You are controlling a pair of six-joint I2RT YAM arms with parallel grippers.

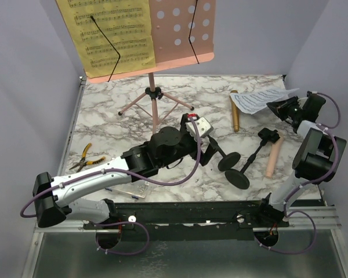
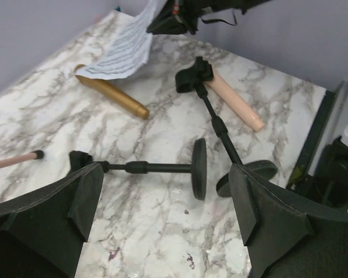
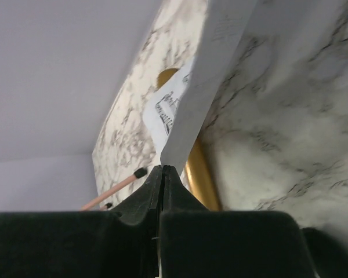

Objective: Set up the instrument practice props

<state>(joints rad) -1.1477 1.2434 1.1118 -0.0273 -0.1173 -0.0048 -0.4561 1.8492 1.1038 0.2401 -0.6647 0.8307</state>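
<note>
White page (image 1: 261, 101) of printed music is pinched by one edge in the clenched right gripper (image 3: 162, 172) at the far right corner of the marble tabletop (image 1: 104, 116), its free end lying over the gold mic (image 1: 235, 113). I judge it is bound for the bare pink half of the rack (image 1: 182, 29), which stands at the far edge with a yellow page (image 1: 110, 35) on its left half. Left gripper (image 2: 165, 174) hovers released, jaws wide, over one of two holders (image 2: 145, 168) lying on their sides mid-table, probably ready to stand it up. Pink mic (image 1: 274, 157) lies near the right edge, beside the other holder. Staves and notes show on both pages; no title or brand is legible.
</note>
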